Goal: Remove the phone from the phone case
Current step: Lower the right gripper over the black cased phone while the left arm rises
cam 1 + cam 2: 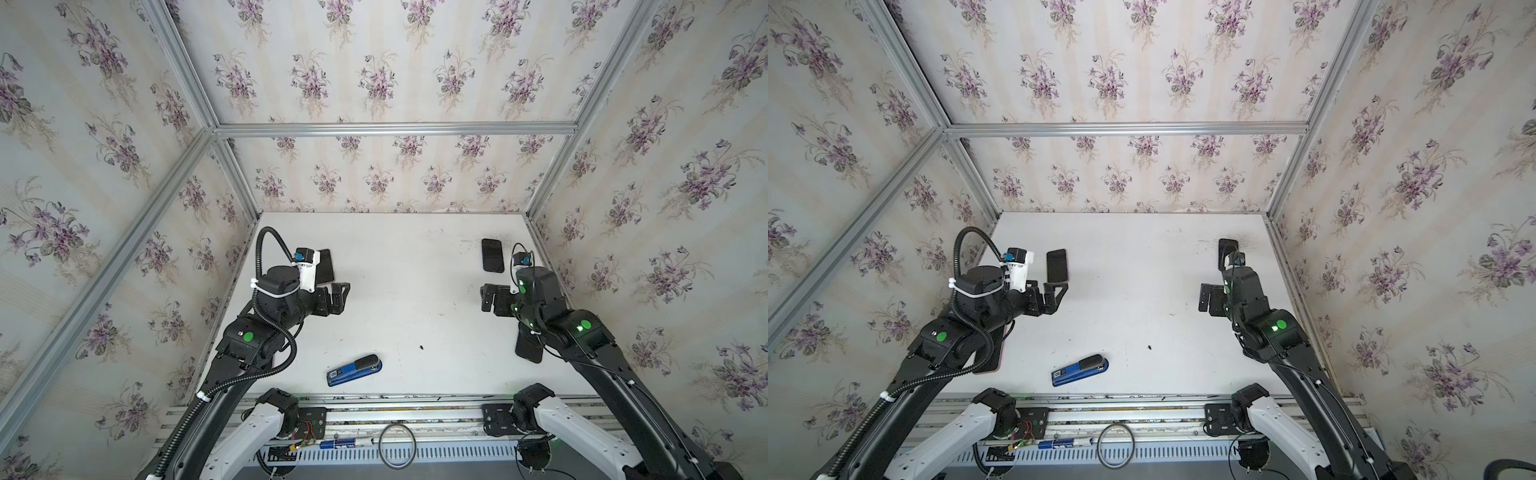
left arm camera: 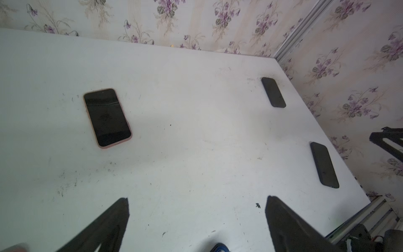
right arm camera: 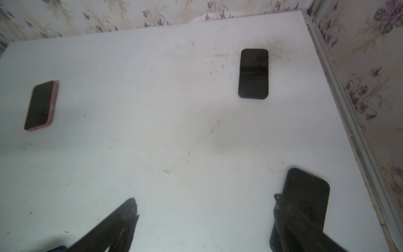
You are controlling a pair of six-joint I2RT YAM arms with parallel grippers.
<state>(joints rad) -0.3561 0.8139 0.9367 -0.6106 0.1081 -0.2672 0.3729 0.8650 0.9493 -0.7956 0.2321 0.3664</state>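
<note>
A phone with a dark screen lies face up in a pink phone case point(image 1: 326, 266) point(image 1: 1057, 266) point(image 2: 106, 117) point(image 3: 41, 105) at the back left of the white table point(image 1: 415, 291). My left gripper point(image 1: 341, 298) point(image 1: 1057, 298) point(image 2: 197, 198) hovers just in front of it, open and empty. Two black phones lie on the right, one at the back point(image 1: 492, 255) point(image 2: 273, 92) point(image 3: 253, 74) and one nearer point(image 1: 528, 347) point(image 2: 324, 164) point(image 3: 307, 196); whether they are cased I cannot tell. My right gripper point(image 1: 485, 297) point(image 1: 1202, 298) point(image 3: 205, 197) hangs open and empty between those two.
A blue stapler point(image 1: 354, 370) point(image 1: 1080, 370) lies near the front edge, left of centre. A flat dark thing with a pinkish rim point(image 1: 988, 357) shows under the left arm. Papered walls with metal rails close the table's back and sides.
</note>
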